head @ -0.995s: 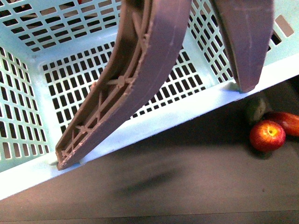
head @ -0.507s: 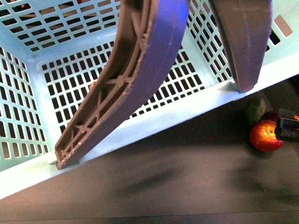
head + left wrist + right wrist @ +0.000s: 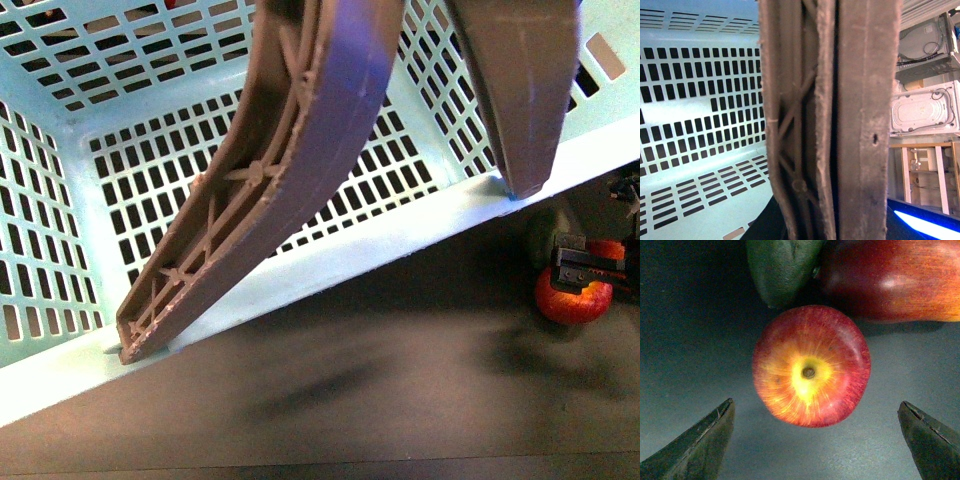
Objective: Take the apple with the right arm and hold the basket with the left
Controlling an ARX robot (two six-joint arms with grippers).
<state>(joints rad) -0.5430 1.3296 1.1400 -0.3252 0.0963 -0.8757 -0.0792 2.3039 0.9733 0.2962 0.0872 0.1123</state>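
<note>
The turquoise basket (image 3: 400, 235) fills the upper left of the front view, held tilted above the dark table, its brown ribbed handles (image 3: 290, 170) hanging across it. In the left wrist view the handles (image 3: 830, 125) fill the middle; my left gripper is shut on them and its fingers are hidden. The red apple (image 3: 572, 300) lies on the table at the right, stem dimple up. My right gripper (image 3: 585, 268) is open over it. In the right wrist view the apple (image 3: 811, 366) sits just beyond the wide-open right gripper (image 3: 815, 410), untouched.
A small dark green fruit (image 3: 782, 270) and an elongated dark-red fruit (image 3: 895, 280) lie against the apple's far side. The dark table (image 3: 350, 400) stretches below the basket. Shelving with equipment (image 3: 925, 110) stands behind.
My right gripper has come in from the right and now sits over the apple, partly covering it. The basket and its handles have hardly moved.
</note>
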